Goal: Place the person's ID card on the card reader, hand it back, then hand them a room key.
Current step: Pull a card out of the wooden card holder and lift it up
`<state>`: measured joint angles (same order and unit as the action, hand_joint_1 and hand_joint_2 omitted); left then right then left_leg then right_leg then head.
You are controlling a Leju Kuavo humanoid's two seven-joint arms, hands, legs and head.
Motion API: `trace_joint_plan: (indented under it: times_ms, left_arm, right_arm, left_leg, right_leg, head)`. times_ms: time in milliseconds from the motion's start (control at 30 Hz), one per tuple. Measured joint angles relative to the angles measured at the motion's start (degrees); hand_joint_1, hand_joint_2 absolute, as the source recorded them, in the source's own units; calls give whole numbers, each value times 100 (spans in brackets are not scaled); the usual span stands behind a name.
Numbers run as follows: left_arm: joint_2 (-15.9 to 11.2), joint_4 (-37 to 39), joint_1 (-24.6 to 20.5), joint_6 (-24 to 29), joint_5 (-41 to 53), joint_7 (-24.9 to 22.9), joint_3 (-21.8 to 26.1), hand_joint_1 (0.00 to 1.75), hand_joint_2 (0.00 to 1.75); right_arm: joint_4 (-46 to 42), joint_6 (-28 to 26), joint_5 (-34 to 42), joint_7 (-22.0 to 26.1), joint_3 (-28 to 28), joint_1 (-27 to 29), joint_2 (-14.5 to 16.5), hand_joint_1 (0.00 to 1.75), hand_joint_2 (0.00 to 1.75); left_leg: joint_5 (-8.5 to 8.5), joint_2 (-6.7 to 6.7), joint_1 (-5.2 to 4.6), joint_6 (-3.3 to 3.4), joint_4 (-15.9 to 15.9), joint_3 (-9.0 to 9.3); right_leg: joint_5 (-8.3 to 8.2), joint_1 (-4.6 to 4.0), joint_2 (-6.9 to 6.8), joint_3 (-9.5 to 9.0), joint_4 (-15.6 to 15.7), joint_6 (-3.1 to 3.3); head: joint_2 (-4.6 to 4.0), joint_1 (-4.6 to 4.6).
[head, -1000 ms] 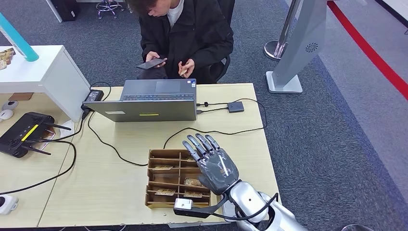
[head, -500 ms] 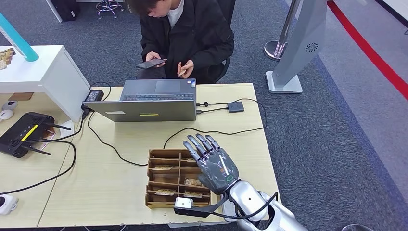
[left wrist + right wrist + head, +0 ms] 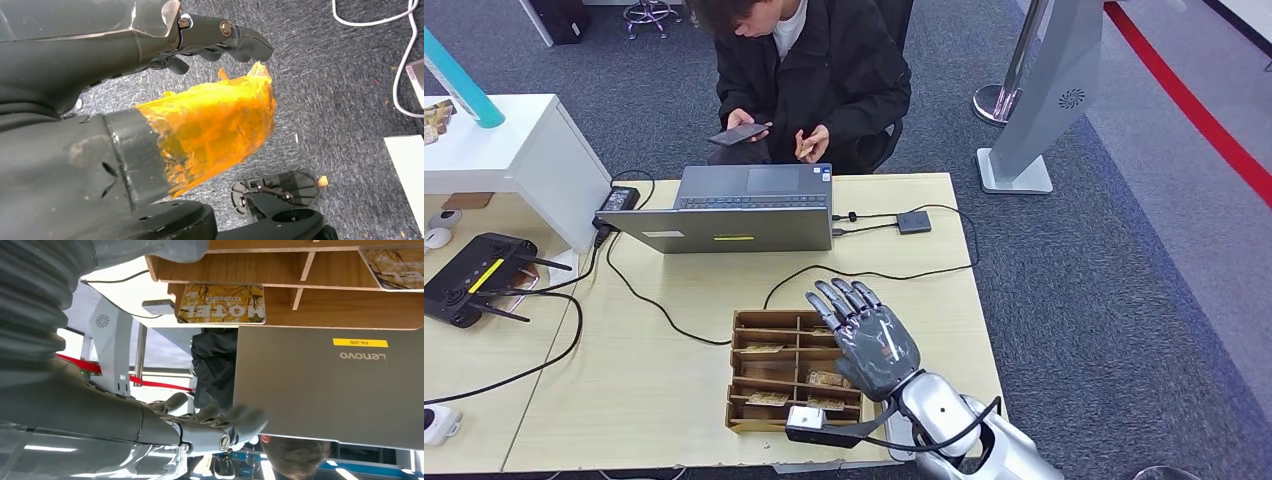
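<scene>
My right hand (image 3: 870,338) hovers over the right side of the wooden tray (image 3: 746,372), fingers spread and holding nothing. Hotel key cards (image 3: 765,348) lie in the tray's compartments; one key card (image 3: 221,303) appears close up in the right wrist view, beyond my right hand (image 3: 165,426). The small black card reader (image 3: 913,221) sits on the table's far right, wired to the laptop (image 3: 734,210). The seated person behind the table holds a phone (image 3: 739,132) in one hand and a card (image 3: 805,148) in the other. My left hand (image 3: 150,115), with its orange-taped thumb, hangs over the carpet, holding nothing.
Black cables (image 3: 874,274) run across the table between the laptop and the tray. A router (image 3: 474,275) and a white shelf (image 3: 514,150) stand on the left. A grey stand (image 3: 1044,100) rises from the carpet at the right.
My right hand has barely moved over the tray. The person and the objects on the table have not moved.
</scene>
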<state>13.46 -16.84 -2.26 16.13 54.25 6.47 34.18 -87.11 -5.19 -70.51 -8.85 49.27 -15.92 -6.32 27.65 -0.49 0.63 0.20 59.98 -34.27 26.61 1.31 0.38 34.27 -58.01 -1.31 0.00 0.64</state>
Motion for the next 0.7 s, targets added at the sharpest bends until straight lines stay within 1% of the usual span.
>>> trace_joint_plan:
  times_ms: [233, 700]
  left_arm:
    - [0, -29, 0, -7, 22, -26, -22, 0, 0]
    - [2, -54, 3, -25, 27, -37, -32, 0, 0]
  right_arm:
    - [47, 44, 36, 0, 0, -9, 33, 43, 175]
    - [155, 86, 68, 0, 0, -21, 62, 42, 175]
  left_leg:
    - [0, 0, 0, 0, 0, 0]
    - [0, 0, 0, 0, 0, 0]
  right_leg:
    - [0, 0, 0, 0, 0, 0]
    - [0, 0, 0, 0, 0, 0]
  head:
    - [0, 1]
    - [0, 1]
